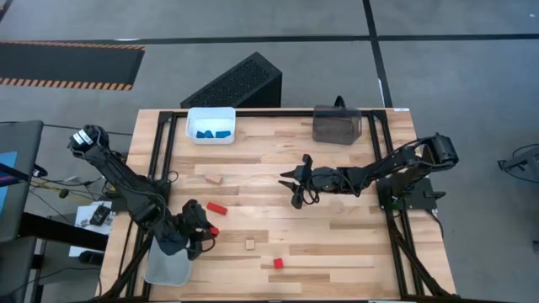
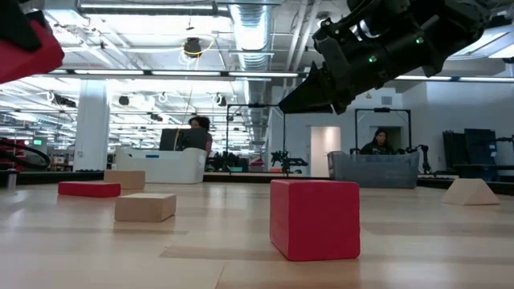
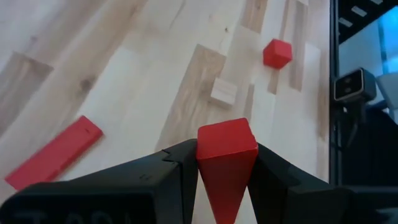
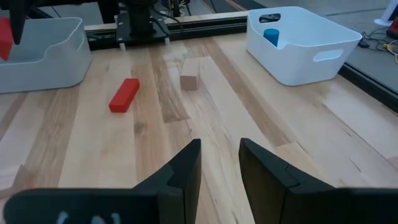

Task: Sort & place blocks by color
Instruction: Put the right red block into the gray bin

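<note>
While the right gripper (image 1: 295, 187) hangs mid-table, fingers slightly parted and empty, the left gripper (image 3: 225, 180) pinches a red wedge block (image 3: 226, 163) beside the grey bin (image 1: 166, 268); next: carry over, release

I see a red wedge block (image 3: 226, 155) pinched in my left gripper (image 1: 202, 229) near the table's left edge. A red bar (image 1: 217, 207) lies flat beside it, a red cube (image 1: 278, 263) near the front, wood blocks (image 1: 249, 244) scattered, and blue blocks (image 1: 212, 133) in the white bin.
</note>
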